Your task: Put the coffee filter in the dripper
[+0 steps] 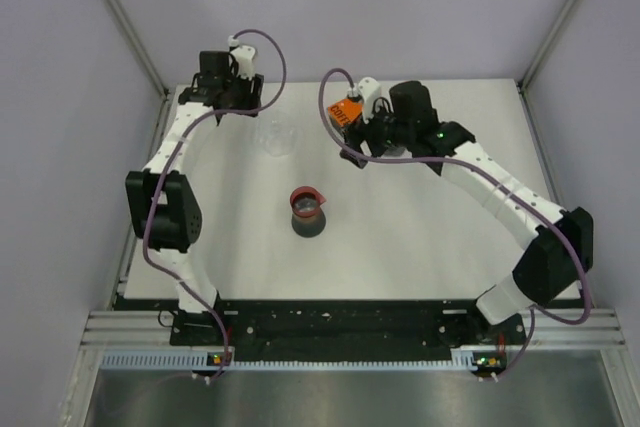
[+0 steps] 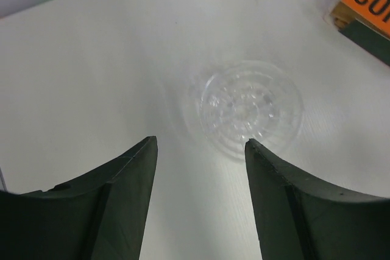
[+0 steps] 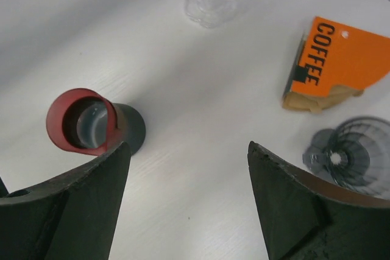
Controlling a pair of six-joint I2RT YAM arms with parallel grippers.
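Left wrist view, on the left gripper point(image 2: 201, 143): how far open?

Part open, pinching nothing, touching nothing. Hangs above the white table point(image 2: 79, 71), with a clear ribbed glass vessel point(image 2: 250, 105) just beyond the fingertips, centre-right of frame.

And on the right gripper point(image 3: 189, 147)?

Spread wide and empty. Bare tabletop between the fingers. At the left of that frame, just above the left finger, a dark cup with a red rim point(image 3: 91, 123).

Any writing to read?

"COFFEE" in black capitals down an orange filter pack point(image 3: 338, 62), upper right of the right wrist view, with tan paper filters point(image 3: 304, 98) poking out at the lower edge. Only "CO" in the top right corner of the left wrist view.

Where to look for the task's things?

Lower right of the right wrist view for the smoky, ribbed dripper point(image 3: 350, 153): upright on the table, just below the pack with a sliver of tabletop between, partly behind the right finger. Filters at the pack, apart from the dripper. From the top external view, pack just above centre beside the right wrist, red-rimmed cup at centre; cannot make out the dripper there.
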